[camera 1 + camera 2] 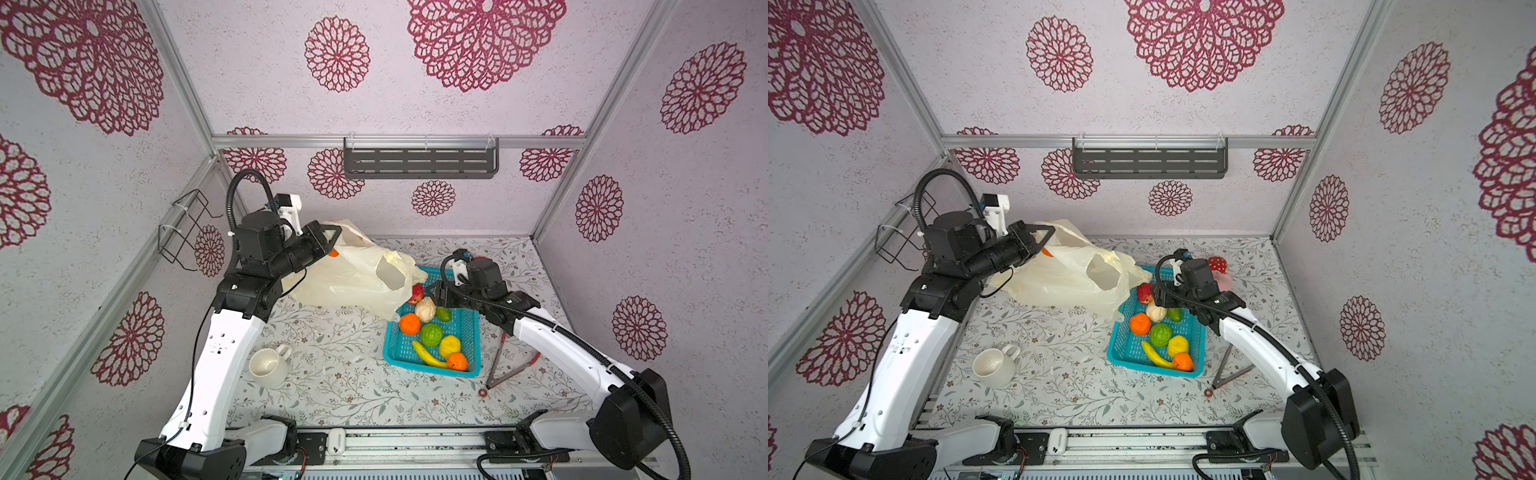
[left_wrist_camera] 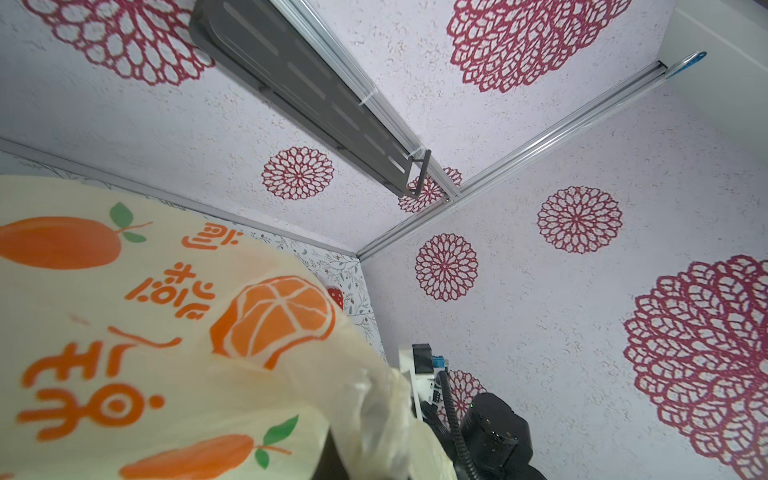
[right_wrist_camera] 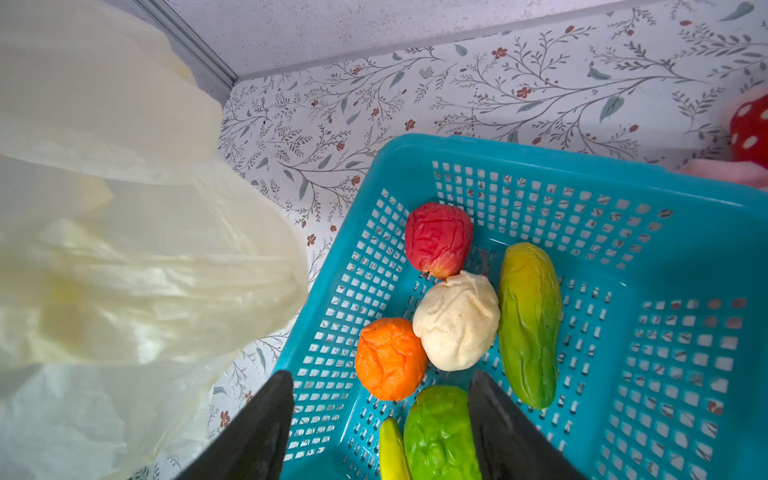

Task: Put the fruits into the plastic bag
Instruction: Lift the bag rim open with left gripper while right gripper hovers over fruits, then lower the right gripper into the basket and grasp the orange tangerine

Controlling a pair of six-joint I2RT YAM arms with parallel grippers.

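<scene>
The plastic bag [image 1: 345, 274] [image 1: 1059, 274], cream with orange prints [image 2: 124, 332], hangs from my left gripper at the back left, its mouth toward the teal basket [image 1: 467, 328]. My left gripper [image 1: 332, 237] is shut on a handle loop, lifting it; bunched plastic [image 2: 374, 415] hides the jaws. The fruits lie in the basket: red apple [image 3: 438, 239], beige round one [image 3: 457, 320], green oblong [image 3: 530, 324], orange [image 3: 390, 357], green ball [image 1: 431, 334], lemon [image 1: 450, 346], banana [image 1: 428, 355], second orange [image 1: 458, 361]. My right gripper [image 3: 382, 376] hangs open above them, holding nothing.
A white mug [image 1: 269, 365] stands upright at front left. Tongs [image 1: 505, 365] lie right of the basket. A red dotted plush [image 1: 1217, 264] and a pink toy [image 1: 1224, 281] sit behind my right wrist. A wire rack [image 1: 183, 232] hangs on the left wall.
</scene>
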